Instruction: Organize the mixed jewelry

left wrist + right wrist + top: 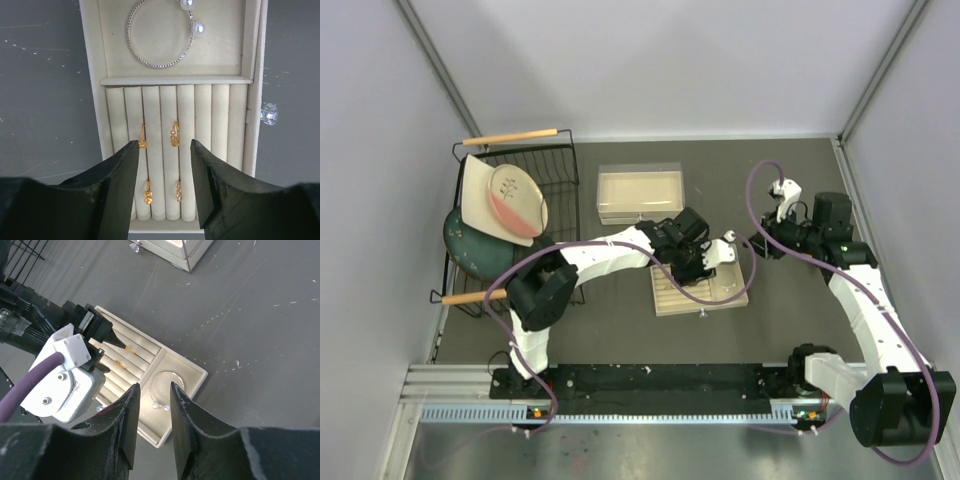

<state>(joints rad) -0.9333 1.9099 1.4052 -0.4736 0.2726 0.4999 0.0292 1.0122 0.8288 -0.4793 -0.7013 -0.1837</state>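
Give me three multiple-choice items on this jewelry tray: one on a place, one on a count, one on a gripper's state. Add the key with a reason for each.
1. The silver bracelet lies: A) in the open compartment of the tray; B) across the ring rolls; C) on the table.
2. Gold rings in the slots: A) two; B) four; C) six.
3. The left gripper is: A) shut on a ring; B) shut on the bracelet; C) open and empty.
Key: A, the hoop rests beyond the divider; B, two pairs show between the rolls; C, its jaws stand apart with nothing between them.
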